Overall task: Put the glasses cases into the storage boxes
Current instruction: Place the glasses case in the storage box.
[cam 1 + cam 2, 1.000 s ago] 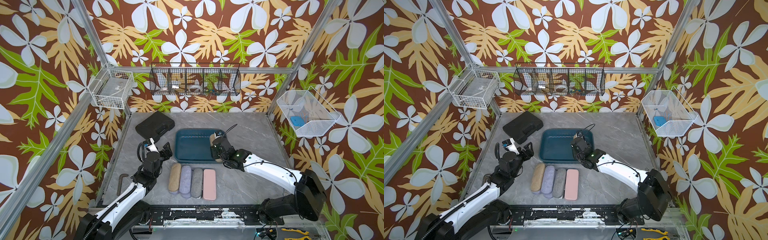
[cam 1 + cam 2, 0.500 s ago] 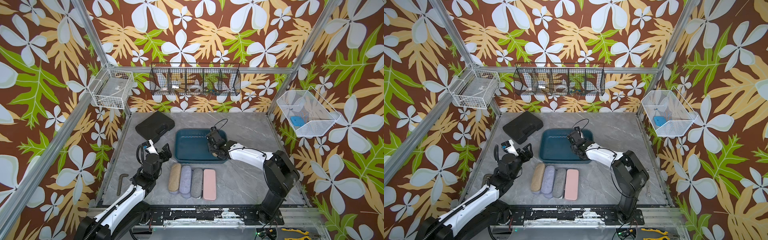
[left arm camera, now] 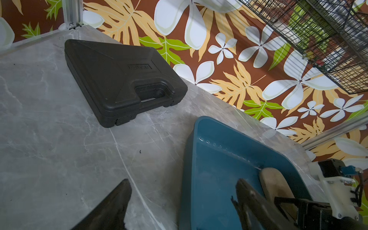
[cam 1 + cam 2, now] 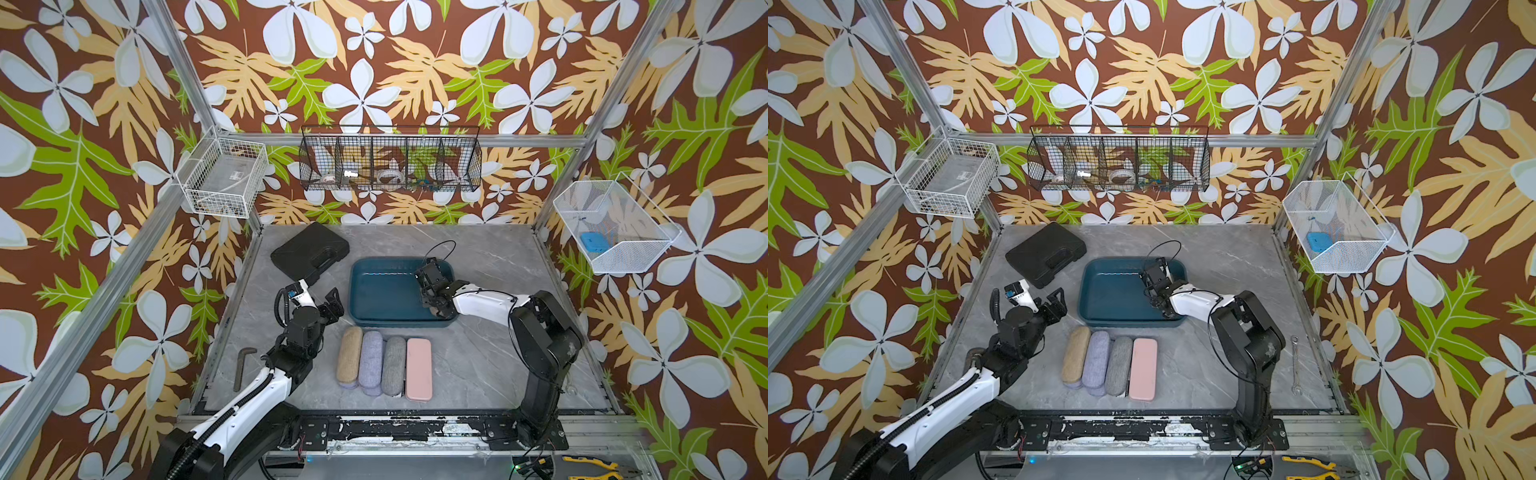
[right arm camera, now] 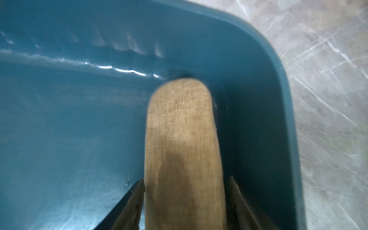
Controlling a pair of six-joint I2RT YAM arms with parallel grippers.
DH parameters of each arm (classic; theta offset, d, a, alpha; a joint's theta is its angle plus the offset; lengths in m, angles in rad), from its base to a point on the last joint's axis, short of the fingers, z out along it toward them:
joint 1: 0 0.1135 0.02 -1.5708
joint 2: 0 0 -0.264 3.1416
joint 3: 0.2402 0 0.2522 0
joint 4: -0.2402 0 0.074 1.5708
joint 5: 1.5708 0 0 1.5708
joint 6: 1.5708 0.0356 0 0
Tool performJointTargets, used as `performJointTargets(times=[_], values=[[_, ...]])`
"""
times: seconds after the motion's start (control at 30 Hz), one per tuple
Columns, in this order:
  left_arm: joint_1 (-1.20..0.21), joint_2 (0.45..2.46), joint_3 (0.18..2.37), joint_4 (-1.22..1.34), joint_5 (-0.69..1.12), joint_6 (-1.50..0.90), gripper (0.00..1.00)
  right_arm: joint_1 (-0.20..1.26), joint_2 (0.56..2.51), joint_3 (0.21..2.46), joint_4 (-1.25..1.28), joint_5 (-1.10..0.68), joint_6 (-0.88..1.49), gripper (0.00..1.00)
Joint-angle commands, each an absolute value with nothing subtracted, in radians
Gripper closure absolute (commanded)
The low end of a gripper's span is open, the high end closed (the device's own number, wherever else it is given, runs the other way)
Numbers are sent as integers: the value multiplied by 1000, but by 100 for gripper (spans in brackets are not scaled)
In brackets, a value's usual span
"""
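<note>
Leftmost, a bent metal hex key (image 4: pixel 243 368) lies along the left edge of the tabletop (image 4: pixel 478 374). Near the rear left corner sits a black moulded case (image 4: pixel 307 253) of pebbled plastic with a recessed handle. Its embossed word is too blurred to read. The left hand (image 4: pixel 336 305) hovers just left of the tub, jaws spread wide with nothing between them.

Toward the front edge, four oblong glasses cases lie side by side, touching: a tan fabric case (image 4: pixel 350 353), a lavender fabric case (image 4: pixel 371 359), a grey fabric case (image 4: pixel 394 365) and a smooth pink case (image 4: pixel 419 369) with squarer corners. Ends of further cases peep out beneath them.

Mid-tabletop stands the teal tub (image 4: pixel 382 295), glossy plastic with rounded corners. Inside it, along its right wall, a tan woven case (image 5: pixel 183 123) lies with its rounded end at the tub's rear right corner. The right hand (image 5: pixel 186 179) straddles this case, a finger close on either side, but I cannot tell whether they clamp it. By the right edge lies a slim metal wrench (image 4: pixel 1295 365).
</note>
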State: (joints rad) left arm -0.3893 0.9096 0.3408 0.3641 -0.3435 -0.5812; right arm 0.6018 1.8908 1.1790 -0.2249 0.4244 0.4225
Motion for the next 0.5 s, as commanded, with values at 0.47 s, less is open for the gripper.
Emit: performJointTargets(times=[0.47], values=[[-390, 931, 342, 366, -341, -595, 16, 598, 1774, 1150, -172, 433, 420, 30]])
